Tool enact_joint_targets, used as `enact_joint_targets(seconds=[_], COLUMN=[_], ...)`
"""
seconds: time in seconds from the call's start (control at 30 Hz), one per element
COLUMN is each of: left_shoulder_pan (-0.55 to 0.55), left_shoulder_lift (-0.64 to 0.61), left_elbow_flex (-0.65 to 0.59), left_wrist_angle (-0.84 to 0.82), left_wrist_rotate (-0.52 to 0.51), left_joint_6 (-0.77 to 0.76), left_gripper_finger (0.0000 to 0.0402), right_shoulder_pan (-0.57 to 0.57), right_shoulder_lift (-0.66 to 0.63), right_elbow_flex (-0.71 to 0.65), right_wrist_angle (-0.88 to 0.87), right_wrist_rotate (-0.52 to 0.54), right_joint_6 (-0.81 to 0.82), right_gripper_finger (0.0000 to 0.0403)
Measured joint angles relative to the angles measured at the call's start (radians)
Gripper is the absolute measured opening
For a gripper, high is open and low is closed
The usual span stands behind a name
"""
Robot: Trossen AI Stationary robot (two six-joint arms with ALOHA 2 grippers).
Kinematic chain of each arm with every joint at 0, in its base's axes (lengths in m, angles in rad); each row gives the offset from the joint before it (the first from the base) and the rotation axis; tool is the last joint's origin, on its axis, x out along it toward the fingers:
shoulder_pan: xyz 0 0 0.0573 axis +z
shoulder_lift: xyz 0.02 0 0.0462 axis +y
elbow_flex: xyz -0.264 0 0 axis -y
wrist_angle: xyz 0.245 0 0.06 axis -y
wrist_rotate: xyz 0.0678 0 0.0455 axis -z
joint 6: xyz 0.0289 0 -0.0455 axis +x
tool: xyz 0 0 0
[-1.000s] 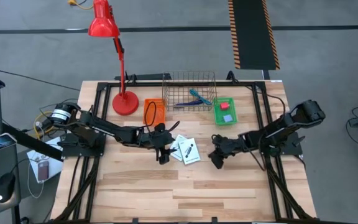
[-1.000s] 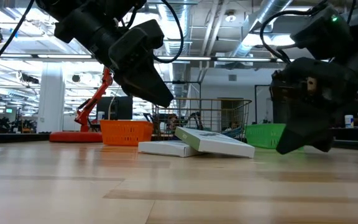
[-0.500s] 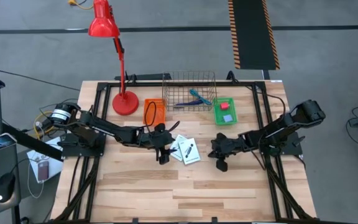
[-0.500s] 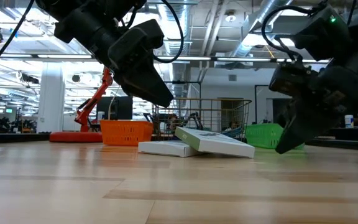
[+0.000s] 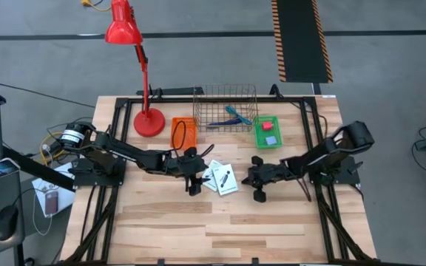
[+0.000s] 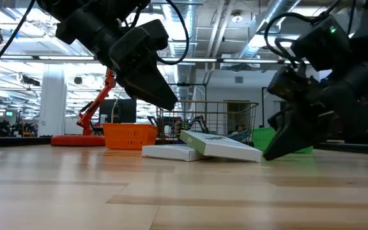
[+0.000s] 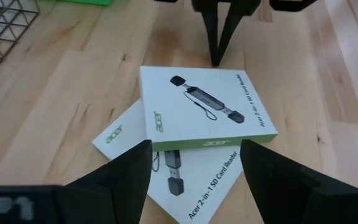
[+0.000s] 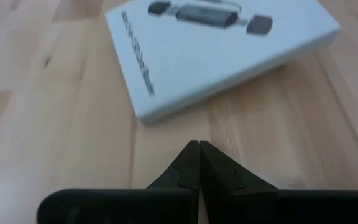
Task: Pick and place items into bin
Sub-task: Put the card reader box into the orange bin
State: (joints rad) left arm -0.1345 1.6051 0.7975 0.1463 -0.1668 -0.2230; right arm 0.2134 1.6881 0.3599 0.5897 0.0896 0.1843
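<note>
Two flat white packets with dark print lie mid-table: the upper one [image 7: 204,106] [image 5: 228,181] rests tilted on the lower one [image 7: 129,134] [image 5: 213,176]. My left gripper [image 7: 194,149] [image 5: 198,177] is open, hovering just left of the packets and above them. My right gripper [image 8: 199,146] [image 5: 248,179] is shut, its tip low over the table, just short of the upper packet's [image 8: 216,50] right edge. The teal-handled tool [image 5: 235,116] lies in the wire basket [image 5: 228,100]. The red block [image 5: 269,125] sits in the green bin [image 5: 267,137].
An orange bin [image 5: 184,131] stands left of the wire basket. A red desk lamp [image 5: 148,122] has its base at the far left. The near half of the wooden table [image 5: 220,229] is bare boards.
My right gripper has moved toward the table's left, closer to the packets, and its tip has dropped lower toward the table. It stayed shut. The packets have not moved.
</note>
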Motion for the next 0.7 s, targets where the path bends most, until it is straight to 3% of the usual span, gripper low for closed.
enact_joint_targets(seconds=[0.17,0.7], left_shoulder_pan=[0.0,0.0], left_shoulder_lift=[0.0,0.0], left_elbow_flex=[0.0,0.0], left_wrist_angle=[-0.002,-0.01], left_wrist_rotate=[0.006,0.007], left_joint_6=[0.0,-0.001], left_gripper_finger=[0.0233,0.0233], right_shoulder_pan=[0.0,-0.019], right_shoulder_lift=[0.079,0.07], right_elbow_flex=[-0.001,0.028], right_wrist_angle=[0.132,0.136], right_wrist_rotate=[-0.004,-0.024], right_joint_6=[0.015,-0.036], right_gripper_finger=[0.0,0.0])
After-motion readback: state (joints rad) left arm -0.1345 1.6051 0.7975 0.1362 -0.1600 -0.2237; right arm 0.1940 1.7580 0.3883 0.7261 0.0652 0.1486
